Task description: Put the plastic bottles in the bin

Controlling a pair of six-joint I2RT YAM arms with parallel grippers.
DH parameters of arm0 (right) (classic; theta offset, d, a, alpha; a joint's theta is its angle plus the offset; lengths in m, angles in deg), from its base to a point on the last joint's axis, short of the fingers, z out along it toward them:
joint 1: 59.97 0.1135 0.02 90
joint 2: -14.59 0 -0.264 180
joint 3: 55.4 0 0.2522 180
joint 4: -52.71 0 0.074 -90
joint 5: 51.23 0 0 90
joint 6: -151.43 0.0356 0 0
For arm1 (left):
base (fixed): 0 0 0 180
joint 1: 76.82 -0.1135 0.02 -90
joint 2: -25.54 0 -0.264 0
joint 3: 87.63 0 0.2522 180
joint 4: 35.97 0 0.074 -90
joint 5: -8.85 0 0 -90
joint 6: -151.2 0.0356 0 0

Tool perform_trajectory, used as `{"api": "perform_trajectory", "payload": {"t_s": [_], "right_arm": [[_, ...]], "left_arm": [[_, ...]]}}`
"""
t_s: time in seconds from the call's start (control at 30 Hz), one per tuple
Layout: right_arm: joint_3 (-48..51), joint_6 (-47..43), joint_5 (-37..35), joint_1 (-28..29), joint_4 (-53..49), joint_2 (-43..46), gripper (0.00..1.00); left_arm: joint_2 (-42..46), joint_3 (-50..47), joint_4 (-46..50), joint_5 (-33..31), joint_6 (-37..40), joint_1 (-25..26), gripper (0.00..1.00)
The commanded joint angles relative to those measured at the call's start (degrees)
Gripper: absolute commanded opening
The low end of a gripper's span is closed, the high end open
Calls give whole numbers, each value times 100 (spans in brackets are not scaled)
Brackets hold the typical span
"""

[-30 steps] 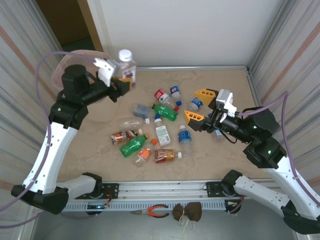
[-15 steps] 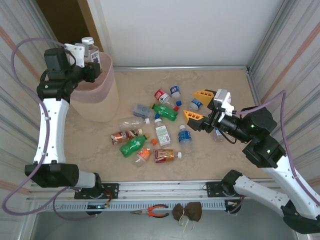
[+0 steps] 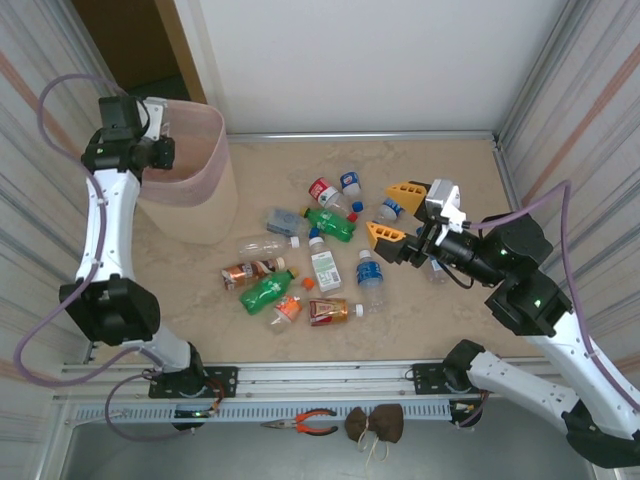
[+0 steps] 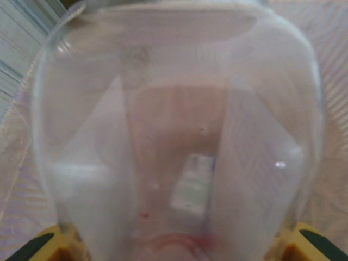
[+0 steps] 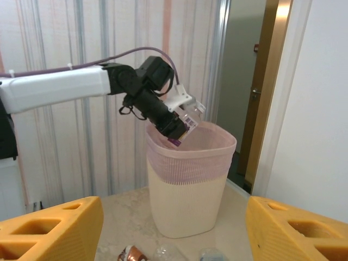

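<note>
Beige bin (image 3: pixel 190 215), pink liner (image 3: pixel 200 140); green bottle (image 3: pixel 330 224); marbled tan table (image 3: pixel 270 170)

bottles (image 3: pixel 330 225): scattered | bin (image 3: pixel 195 205): upright, pink-lined | clear bottle (image 5: pixel 189 120): tilted over rim

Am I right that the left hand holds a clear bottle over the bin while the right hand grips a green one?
Not quite: the right hand is open and empty, as the right wrist view shows; the rest is correct.
</note>
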Motion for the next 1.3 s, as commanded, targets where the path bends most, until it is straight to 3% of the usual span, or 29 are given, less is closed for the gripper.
{"api": "perform_trajectory", "payload": {"t_s": [0.0,0.37,0.77,0.97,1.27], "right_arm": [[-165,-130,10,7,10,-105,68],[-204,-249,53,4,3,-264,68],[110,-221,-220,8,285,-134,68],[113,-189,-427,11,157,-134,68],[-11,-245,-843,4,-142,-318,70]], "left_arm": [[-219,63,37,-627,400,-36,35],[-1071,75,162,-1242,687,-29,41],[-1686,40,464,-1529,798,255,57],[-1506,79,451,-1183,650,340,68],[-895,131,411,-126,292,300,73]]}}
